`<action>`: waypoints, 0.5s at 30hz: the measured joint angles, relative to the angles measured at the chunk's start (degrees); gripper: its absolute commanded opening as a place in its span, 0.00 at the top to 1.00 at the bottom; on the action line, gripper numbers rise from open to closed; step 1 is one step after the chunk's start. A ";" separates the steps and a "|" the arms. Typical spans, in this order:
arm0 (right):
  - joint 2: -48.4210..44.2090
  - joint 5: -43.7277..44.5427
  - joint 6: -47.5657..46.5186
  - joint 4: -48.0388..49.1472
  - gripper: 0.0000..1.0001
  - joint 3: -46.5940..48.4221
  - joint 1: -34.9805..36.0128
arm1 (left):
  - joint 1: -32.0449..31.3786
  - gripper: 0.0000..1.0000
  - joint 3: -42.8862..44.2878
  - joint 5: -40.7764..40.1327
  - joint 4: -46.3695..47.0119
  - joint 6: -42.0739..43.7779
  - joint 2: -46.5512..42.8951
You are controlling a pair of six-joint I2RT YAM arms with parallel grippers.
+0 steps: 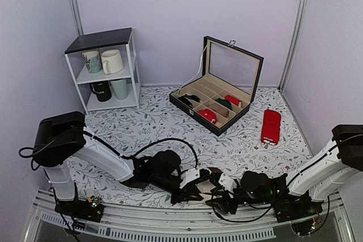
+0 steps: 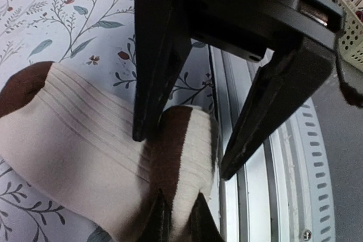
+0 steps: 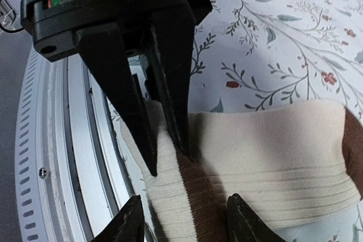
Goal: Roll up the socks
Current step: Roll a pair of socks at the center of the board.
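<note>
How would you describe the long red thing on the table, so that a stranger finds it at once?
Find the open black box at the back of the flowered table. Just right of it, the long red thing lies flat on the cloth. The other red items are small bundles inside the box.

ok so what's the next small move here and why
Probably close the right fingers on the socks. They stand open astride the cream and brown end, while the left fingers pinch that same end, so a second hold seems due before rolling.
</note>
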 measured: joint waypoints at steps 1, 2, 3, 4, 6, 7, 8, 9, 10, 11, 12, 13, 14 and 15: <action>0.42 -0.48 0.52 0.15 0.60 0.02 0.00 | 0.02 1.00 0.00 0.02 0.00 0.04 0.00; 0.72 -0.76 0.92 0.24 0.66 0.02 0.02 | 0.04 1.00 0.00 0.15 0.09 0.02 0.11; 1.05 -1.11 1.18 0.48 0.73 0.02 0.02 | 0.07 1.00 0.02 0.31 0.35 -0.02 0.39; 1.29 -1.25 1.40 0.72 0.79 0.04 0.02 | 0.13 0.95 0.04 0.48 0.68 0.00 0.57; 1.57 -1.77 2.12 1.09 0.86 0.04 0.02 | 0.31 0.61 -0.07 0.74 1.14 -0.33 0.70; 1.64 -1.99 2.56 1.25 0.87 0.04 0.04 | 0.31 0.57 -0.31 0.52 1.42 -0.44 0.57; 1.66 -2.10 2.78 1.46 0.88 0.04 0.07 | 0.28 0.56 -0.70 -0.11 1.64 -0.22 0.26; 1.66 -2.14 3.32 1.66 0.88 0.04 0.04 | 0.22 0.55 -1.33 -0.98 1.75 -0.33 -0.20; 1.66 -2.21 4.04 1.77 0.88 0.04 -0.04 | 0.11 0.55 -2.49 -2.03 1.79 -0.20 -0.96; 1.66 -2.36 4.70 1.95 0.88 0.04 -0.17 | 0.00 0.55 -3.74 -3.10 2.12 0.11 -1.97; 1.66 -2.62 5.62 2.16 0.88 -0.02 -0.48 | -0.26 0.55 -6.14 -5.60 1.95 0.46 -4.48; 1.68 -3.15 6.64 2.40 0.88 -0.20 -0.87 | -0.52 0.55 -6.91 -6.34 1.81 0.63 -5.33; 1.70 -3.65 7.54 2.67 0.88 -0.42 -1.22 | -0.74 0.55 -8.83 -8.13 1.97 1.38 -7.39; 1.84 -4.44 8.76 3.04 0.88 -0.68 -1.70 | -0.96 0.52 -10.80 -10.05 2.10 2.40 -9.77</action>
